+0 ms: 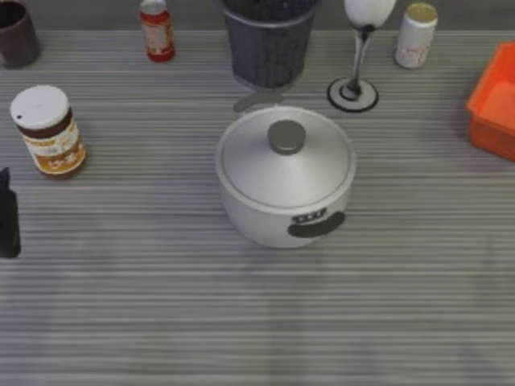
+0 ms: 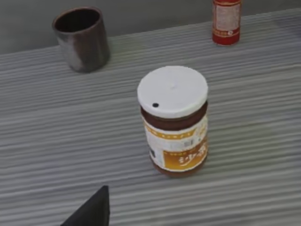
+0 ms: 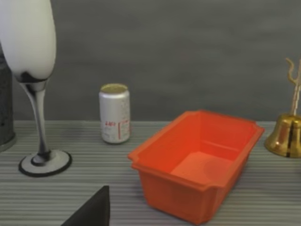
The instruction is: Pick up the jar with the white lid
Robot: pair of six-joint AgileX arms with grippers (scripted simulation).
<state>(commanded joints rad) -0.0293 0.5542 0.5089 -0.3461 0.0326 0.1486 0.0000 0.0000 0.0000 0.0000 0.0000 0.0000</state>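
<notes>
The left gripper [image 1: 8,217] sits at the table's left edge, just near of the jar [image 1: 48,131]; can't tell its finger state. One jar, one pot [image 1: 285,177], one red bottle [image 1: 157,30]. A sloppy approach could tip the tall jar. The right arm isn't in the top view.

Grey-striped surface [image 1: 145,305], white pot [image 1: 282,189], orange bin [image 3: 197,162], and my jar [image 2: 174,122]: white lid, brown inside, orange-and-white label.
</notes>
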